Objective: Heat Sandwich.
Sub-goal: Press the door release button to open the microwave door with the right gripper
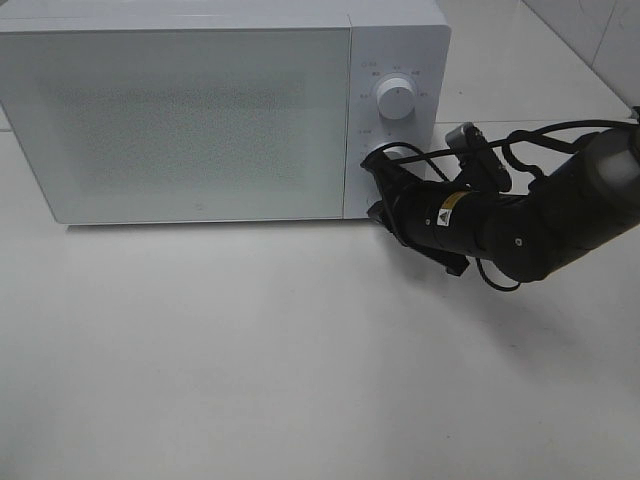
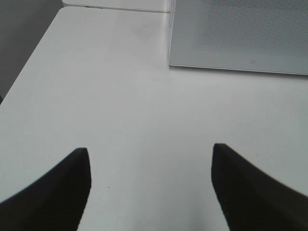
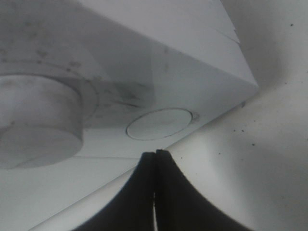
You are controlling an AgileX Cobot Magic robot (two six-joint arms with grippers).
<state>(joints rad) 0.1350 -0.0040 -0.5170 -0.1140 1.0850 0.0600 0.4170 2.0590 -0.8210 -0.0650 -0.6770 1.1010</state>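
Observation:
The white microwave (image 1: 200, 110) stands at the back of the table with its door closed. The sandwich is out of view. My right gripper (image 1: 377, 168) is shut and empty. Its tips are at the lower part of the microwave's control panel, below the upper round knob (image 1: 397, 100). In the right wrist view the shut fingertips (image 3: 155, 153) sit just off a flat round button (image 3: 159, 123), with a raised knob (image 3: 36, 130) beside it. My left gripper (image 2: 149, 148) is open and empty above the bare table, with the microwave's door (image 2: 240, 33) ahead of it.
The white table (image 1: 300, 360) spreads in front of the microwave. The right arm (image 1: 540, 220) and its cables stretch in from the right edge. The table's left edge (image 2: 29, 72) shows in the left wrist view.

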